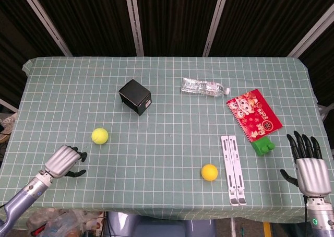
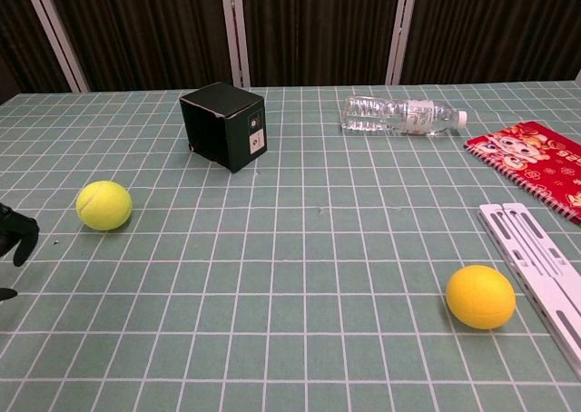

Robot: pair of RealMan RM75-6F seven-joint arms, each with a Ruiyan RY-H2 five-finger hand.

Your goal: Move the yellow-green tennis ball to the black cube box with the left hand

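my left hand is showing a ribbed silver-grey back shell with black fingers, and a pale bluish-grey forearm sleeve is running off behind it. my right hand is wearing the same silver shell and slim black fingers, with a grey wrist cuff carrying a small green-lit ring below it
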